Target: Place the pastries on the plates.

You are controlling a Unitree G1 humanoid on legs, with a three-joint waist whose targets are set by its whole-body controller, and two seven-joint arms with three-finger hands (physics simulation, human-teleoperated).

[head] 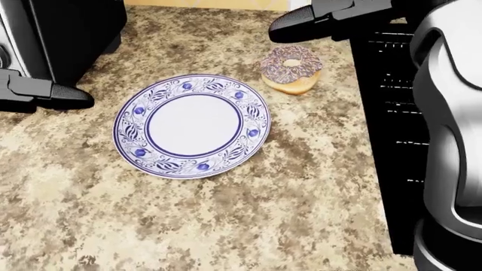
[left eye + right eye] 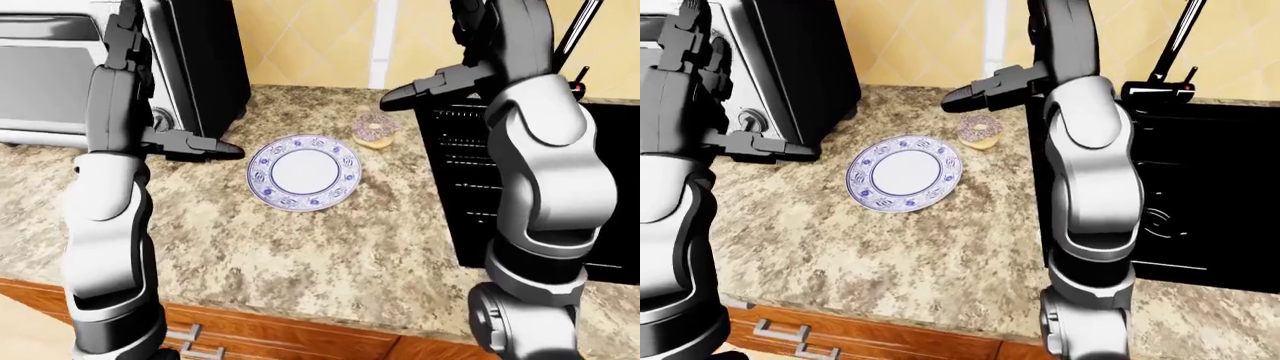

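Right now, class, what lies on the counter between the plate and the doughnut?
Nothing: in the head view only a narrow strip of bare speckled counter separates the plate from the doughnut, which sits off its upper right rim.

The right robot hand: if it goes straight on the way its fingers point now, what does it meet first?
Probably nothing close: the right robot hand points toward the view's left, above the speckled granite counter and past the chocolate-sprinkled doughnut. Farther along stands the black toaster oven, though depth is unclear.
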